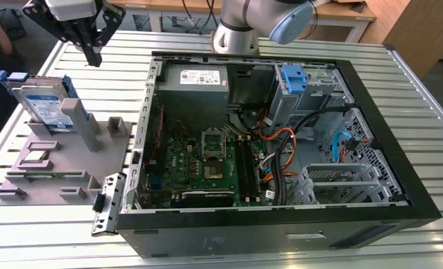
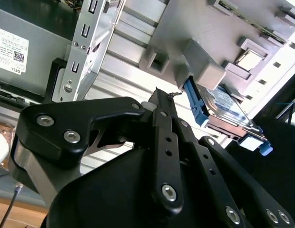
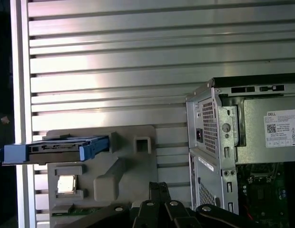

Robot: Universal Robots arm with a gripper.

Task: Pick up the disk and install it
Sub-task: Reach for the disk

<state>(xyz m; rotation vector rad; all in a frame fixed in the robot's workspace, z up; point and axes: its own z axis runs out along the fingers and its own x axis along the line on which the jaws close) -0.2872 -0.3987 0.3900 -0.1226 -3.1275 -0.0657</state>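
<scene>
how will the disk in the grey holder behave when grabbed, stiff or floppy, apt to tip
Probably stiff: the disk is a metal slab framed in blue plastic. Likely heavy for its size. It stands on edge in the grey holder, so a sideways nudge might tip it.

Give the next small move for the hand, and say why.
Probably carry the hand toward the exterior view's left and down, to just above the disk. The hand hangs empty and shut, apart from the disk, which stands on edge in the grey holder, not yet gripped.
</scene>
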